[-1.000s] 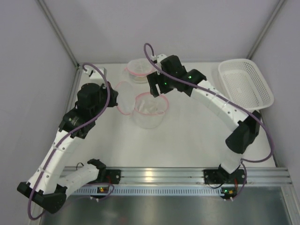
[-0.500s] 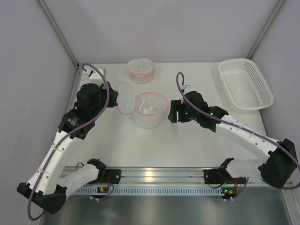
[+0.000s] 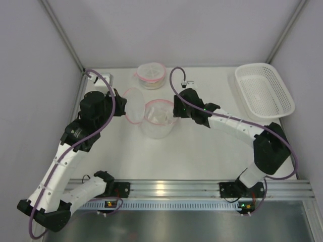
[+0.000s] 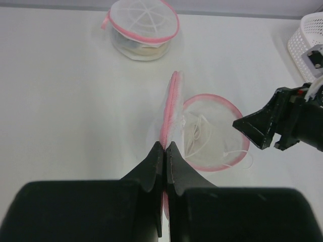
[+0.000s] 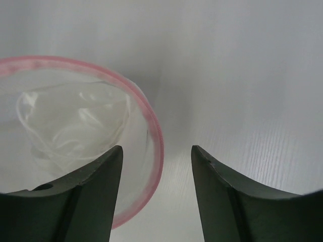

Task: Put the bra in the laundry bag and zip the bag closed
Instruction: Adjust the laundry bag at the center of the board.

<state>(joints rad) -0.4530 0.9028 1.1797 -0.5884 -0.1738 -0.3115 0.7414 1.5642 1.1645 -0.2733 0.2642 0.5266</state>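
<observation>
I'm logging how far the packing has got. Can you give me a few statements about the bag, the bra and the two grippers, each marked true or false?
1. The left gripper is shut on the lid flap of the laundry bag. True.
2. The laundry bag holds nothing. False: the white bra lies inside it.
3. The right gripper is clamped on the laundry bag. False: its jaws stand open at the bag's pink edge, gripping nothing.
4. A second bag, closed, sits farther back. True.
</observation>
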